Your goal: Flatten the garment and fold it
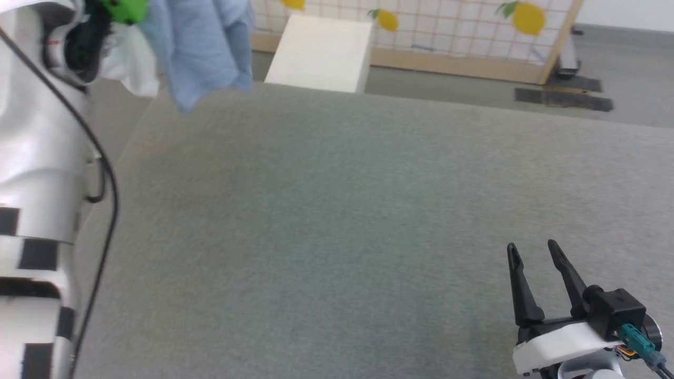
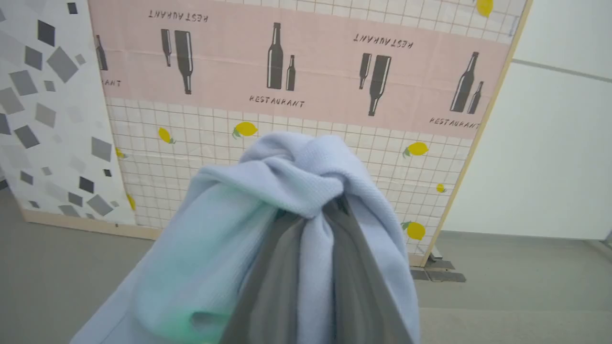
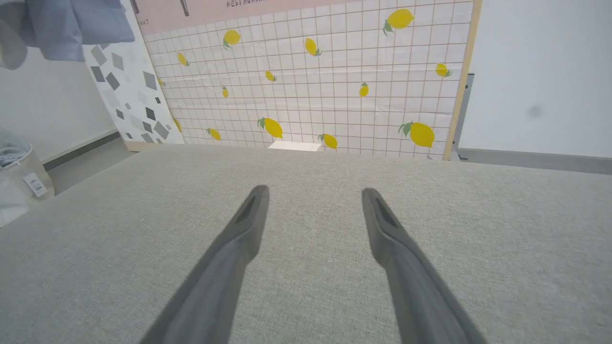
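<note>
Right gripper [image 1: 532,246] is near right, low over the table [image 1: 337,210]. Its fingers [image 3: 239,248] are spread wide with nothing between them (the right wrist view shows only bare grey cloth surface in the gap). The tips don't touch the surface.

The table top is grey woven fabric and runs from the near edge out to the far edge.

Left forearm [image 1: 37,158] is pale with black patches and rises along the left side. A black cable [image 1: 105,173] runs down it.

Left gripper [image 2: 313,210] is raised at far left. Its fingers are closed together on the garment [image 2: 229,239], with a strip of fabric pinched between them and the rest bunched over the tips and draped down both sides.

In the head view the garment [image 1: 205,47] hangs as a crumpled light blue bundle above the table's far-left corner. A white fabric piece [image 1: 131,68] shows on its left side. The right wrist view puts the garment [image 3: 71,24] well above the surface, not touching it.

Off the left edge, a white bin [image 3: 19,186] stands on the floor with bluish cloth in it.

A white box [image 1: 321,52] sits just beyond the far edge. Behind it is a screen [image 1: 447,31] with a lemon-on-grid print, and the left wrist view shows a pink band of bottles higher up on it. A panel with grey squares [image 2: 48,95] stands to its left. Black mats [image 1: 563,97] lie on the floor at far right.
</note>
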Tool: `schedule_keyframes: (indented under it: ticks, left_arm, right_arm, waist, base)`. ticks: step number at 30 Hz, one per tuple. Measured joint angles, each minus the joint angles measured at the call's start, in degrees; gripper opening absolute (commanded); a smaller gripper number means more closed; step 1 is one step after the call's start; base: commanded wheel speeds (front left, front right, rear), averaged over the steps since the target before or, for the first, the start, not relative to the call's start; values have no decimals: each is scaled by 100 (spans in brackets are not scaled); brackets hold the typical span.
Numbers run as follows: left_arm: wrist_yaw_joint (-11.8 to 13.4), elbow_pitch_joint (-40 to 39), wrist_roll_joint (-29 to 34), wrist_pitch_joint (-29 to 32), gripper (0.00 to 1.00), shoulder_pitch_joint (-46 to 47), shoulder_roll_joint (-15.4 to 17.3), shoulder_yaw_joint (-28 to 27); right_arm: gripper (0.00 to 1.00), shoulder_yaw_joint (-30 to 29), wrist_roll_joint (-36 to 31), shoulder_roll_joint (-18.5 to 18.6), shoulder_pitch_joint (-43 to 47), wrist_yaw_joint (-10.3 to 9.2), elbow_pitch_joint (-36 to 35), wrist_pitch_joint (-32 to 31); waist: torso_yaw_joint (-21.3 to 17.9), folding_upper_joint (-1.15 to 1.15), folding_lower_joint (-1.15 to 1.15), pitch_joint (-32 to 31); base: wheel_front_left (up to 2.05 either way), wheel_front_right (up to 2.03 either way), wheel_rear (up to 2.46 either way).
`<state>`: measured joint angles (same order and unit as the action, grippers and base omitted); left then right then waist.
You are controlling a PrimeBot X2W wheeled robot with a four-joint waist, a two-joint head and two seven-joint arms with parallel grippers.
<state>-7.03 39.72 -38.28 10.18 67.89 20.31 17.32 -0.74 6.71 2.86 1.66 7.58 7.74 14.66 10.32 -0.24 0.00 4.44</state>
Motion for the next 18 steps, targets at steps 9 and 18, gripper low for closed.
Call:
schedule_keyframes:
  ticks: [9, 18]
  left_arm:
    - [-5, -705, -417, 88, 0, -383, -520, 254]
    - [20, -918, -516, 491, 0, -1080, -794, 731]
  right_arm:
    - [100, -142, -12, -1, 86, 0, -66, 1]
    - [100, -302, 3, 4, 270, 0, -208, 1]
  waist:
    - [-734, 0, 0, -197]
    - [-1667, 0, 0, -207]
  base:
    - [0, 0, 0]
    - [0, 0, 0]
